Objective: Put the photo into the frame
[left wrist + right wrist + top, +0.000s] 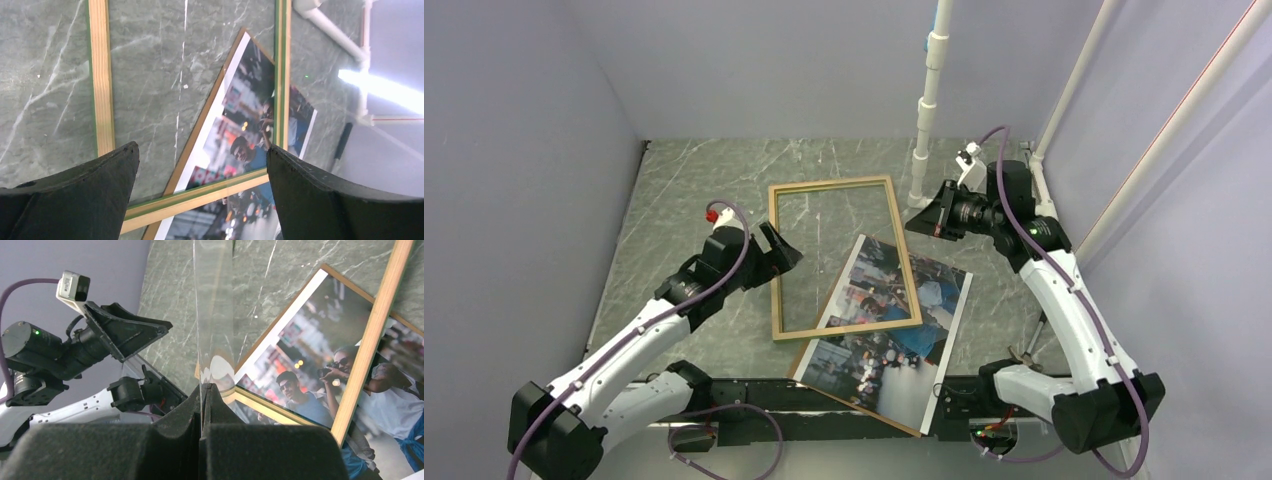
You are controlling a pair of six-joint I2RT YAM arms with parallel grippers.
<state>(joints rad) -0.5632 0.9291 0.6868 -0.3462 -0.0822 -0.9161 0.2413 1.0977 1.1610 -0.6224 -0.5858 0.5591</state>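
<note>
The frame (775, 265) lies flat mid-table with its light wood face up, and shows again as frame (101, 80) and frame (372, 335). The photo (894, 340) lies picture up on a brown backing board (864, 412). Its upper left part sits under the frame's near right corner, as photo (240, 125) and photo (300, 350) show. My left gripper (782, 248) hovers at the frame's left rail; the left gripper (202, 147) is open and empty. My right gripper (921, 222) is beside the frame's far right corner. The right gripper (202, 387) is shut on a thin clear sheet (215, 300) seen edge-on.
A white pipe stand (929, 110) rises at the back, just behind the right gripper. Pale lilac walls close in the table at the left, back and right. A small black stick (343, 140) lies on the table to the right of the photo.
</note>
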